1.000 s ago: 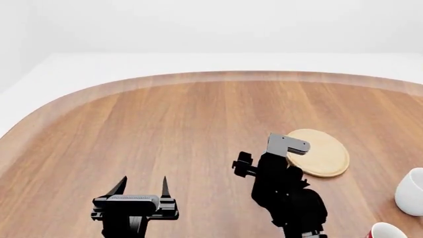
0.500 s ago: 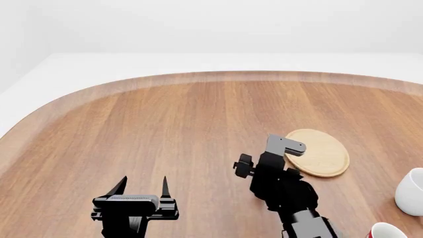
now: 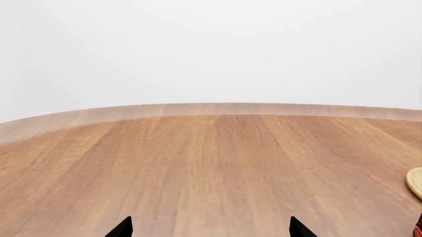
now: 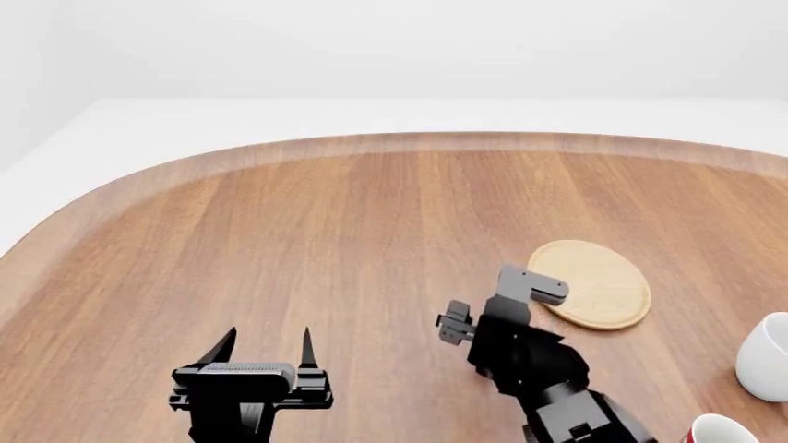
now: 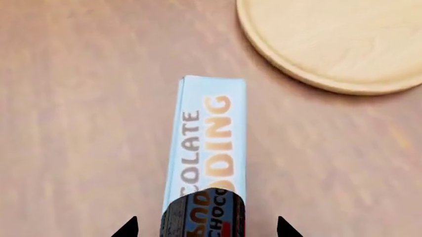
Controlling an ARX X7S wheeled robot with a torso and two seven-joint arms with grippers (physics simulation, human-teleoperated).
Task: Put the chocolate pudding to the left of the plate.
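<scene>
The chocolate pudding (image 5: 209, 148) is a thin box with a pale printed face, standing on its narrow side on the wooden table. In the head view the pudding (image 4: 532, 283) looks grey and sits just left of the plate (image 4: 600, 281), a flat round tan disc. The plate (image 5: 336, 44) lies just beyond the box's far end. My right gripper (image 5: 204, 229) straddles the near end of the box with its jaws spread; both fingertips stand clear of the box sides. In the head view the right gripper (image 4: 519, 303) is at the near end of the box. My left gripper (image 4: 265, 343) is open and empty at the near left.
A white mug (image 4: 770, 355) stands at the right edge, and a red mug (image 4: 721, 432) shows at the bottom right corner. The table's raised rim (image 4: 407, 141) curves along the back. The plate's edge (image 3: 415, 181) shows in the left wrist view.
My right gripper and the pudding box have shifted a little nearer to me, away from over the plate's left edge. The left arm has not moved.
</scene>
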